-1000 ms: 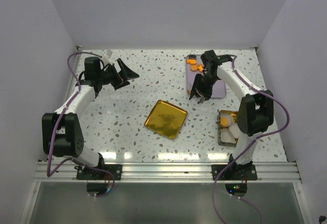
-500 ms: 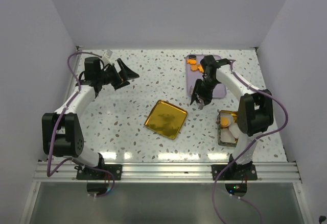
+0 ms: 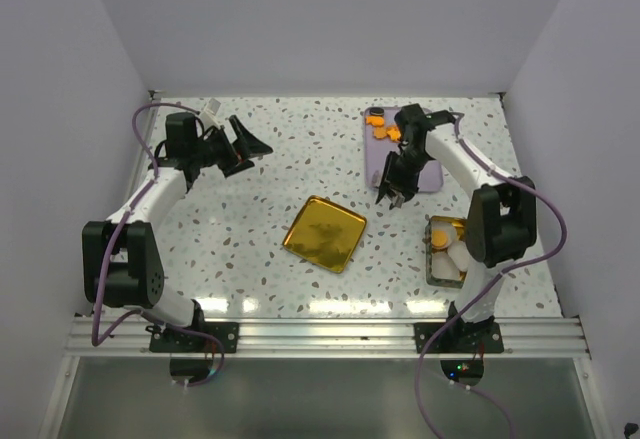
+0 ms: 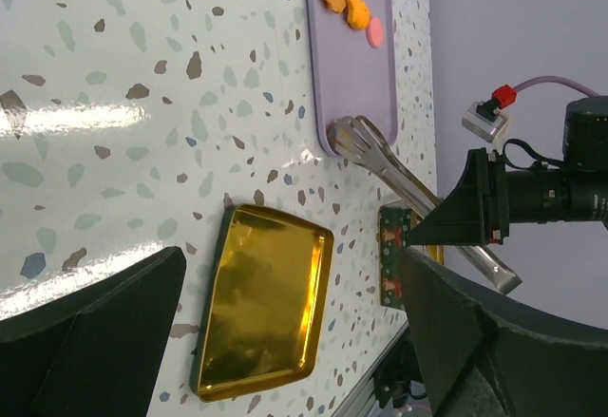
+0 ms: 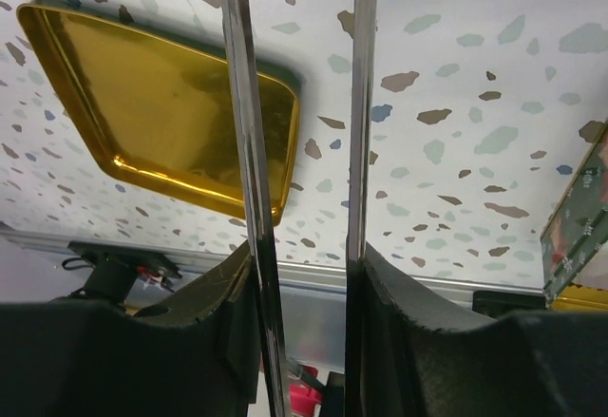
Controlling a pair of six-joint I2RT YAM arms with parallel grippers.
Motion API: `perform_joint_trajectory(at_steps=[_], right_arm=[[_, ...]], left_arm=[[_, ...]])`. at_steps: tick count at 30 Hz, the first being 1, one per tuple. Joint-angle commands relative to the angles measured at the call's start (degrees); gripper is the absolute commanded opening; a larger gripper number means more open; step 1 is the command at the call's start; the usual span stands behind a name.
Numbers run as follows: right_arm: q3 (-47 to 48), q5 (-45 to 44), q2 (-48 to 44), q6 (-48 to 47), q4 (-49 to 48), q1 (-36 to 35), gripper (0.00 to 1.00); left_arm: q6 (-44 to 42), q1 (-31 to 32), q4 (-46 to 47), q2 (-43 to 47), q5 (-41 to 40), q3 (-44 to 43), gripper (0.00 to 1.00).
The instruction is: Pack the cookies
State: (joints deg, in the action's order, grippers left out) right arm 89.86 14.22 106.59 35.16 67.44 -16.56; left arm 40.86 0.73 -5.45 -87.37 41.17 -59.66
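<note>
The right arm reaches out and bends down, its right gripper (image 3: 393, 189) squeezing metal tongs (image 5: 245, 151), gold lid (image 5: 161, 113) beside its fingers (image 5: 427, 341); the left gripper (image 3: 250, 149) is held up, jaws wide apart.

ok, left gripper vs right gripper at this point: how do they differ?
The left gripper has its jaws spread wide and holds nothing; the right gripper is closed on metal tongs. The left gripper hangs over the table's far left; the right gripper is by the near end of the purple tray, tong tips at that end. Shared: both are black two-finger grippers, and neither touches the cookies.
</note>
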Motion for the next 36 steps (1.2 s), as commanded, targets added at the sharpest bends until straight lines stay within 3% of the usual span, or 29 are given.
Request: perform_joint_trajectory(at_steps=[1,11,22,28,36], right_arm=[[3.0,-1.5,-5.4,-2.0,4.0,1.7,0.29],[-9.0,-3.0,-24.5,-4.3,10.5,12.5,0.29],[-26.0,-7.4,-46.1,0.9,16.5,14.7,0.31],[-34.6,-7.3,-51.6,5.4,16.4,15.0,0.28],[-35.6,-12.4,-54.7,10.9,18.2,15.3,0.31]], left_arm=[[-0.8,-0.6,1.1,1.0,0.5,-0.4,1.00],[0.6,2.0,4.1,-1.0,1.3,-1.0,1.00],[1.6,10.6,6.6,-5.8,0.4,-3.8,1.00],[1.6,11.0,6.4,-6.4,1.3,-3.7,1.00],[1.1,11.0,6.5,-5.7,1.7,-2.2,1.00]])
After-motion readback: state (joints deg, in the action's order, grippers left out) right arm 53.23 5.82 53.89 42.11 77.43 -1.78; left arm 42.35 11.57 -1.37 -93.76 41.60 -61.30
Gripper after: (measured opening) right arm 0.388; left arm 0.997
